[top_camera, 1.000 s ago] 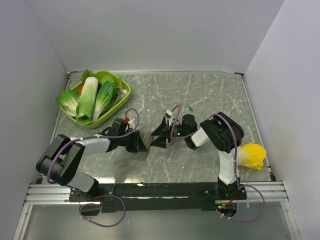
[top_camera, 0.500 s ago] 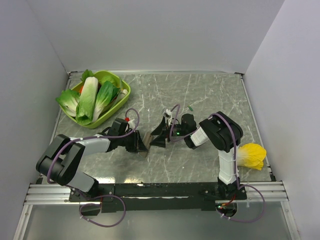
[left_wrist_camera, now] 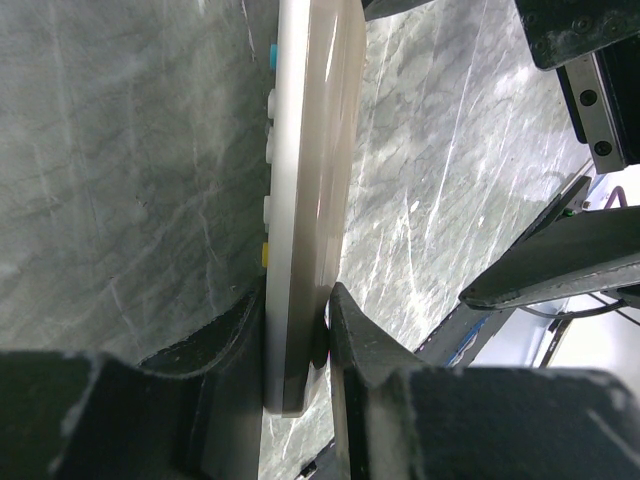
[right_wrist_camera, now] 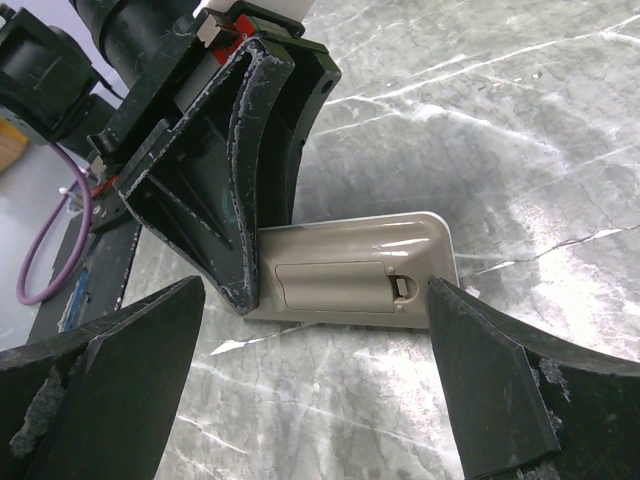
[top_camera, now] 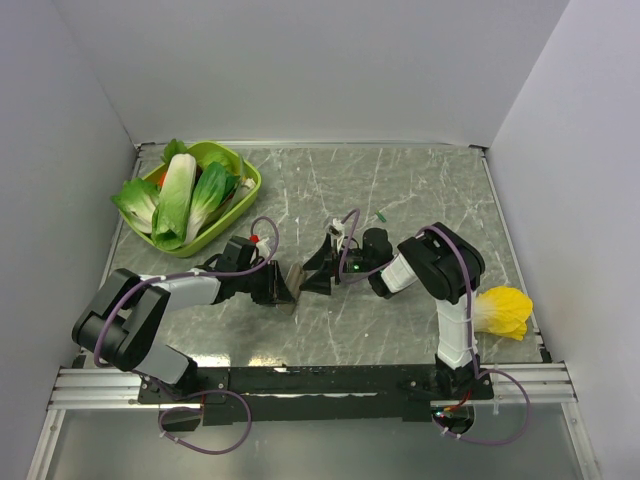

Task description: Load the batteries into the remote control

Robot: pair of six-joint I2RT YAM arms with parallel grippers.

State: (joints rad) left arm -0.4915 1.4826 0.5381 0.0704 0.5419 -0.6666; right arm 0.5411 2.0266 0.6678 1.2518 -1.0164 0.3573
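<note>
The remote control (top_camera: 296, 279) stands on its long edge on the table, and my left gripper (top_camera: 281, 288) is shut on one end of it. In the left wrist view the remote (left_wrist_camera: 305, 180) is pinched between both fingers, its button side facing left. The right wrist view shows its grey-brown back (right_wrist_camera: 350, 280) with the battery cover closed. My right gripper (top_camera: 314, 276) is open, its fingers (right_wrist_camera: 120, 390) spread wide on either side of the remote without touching it. One tiny green battery (top_camera: 381, 215) lies on the table behind the right arm. The other battery is out of view.
A green basket (top_camera: 247, 190) of leafy vegetables sits at the back left. A yellow leafy vegetable (top_camera: 503, 310) lies at the right edge near the right arm's base. White walls close in the table on three sides.
The right gripper has edged very slightly towards the remote. The left gripper and the remote have not moved.
</note>
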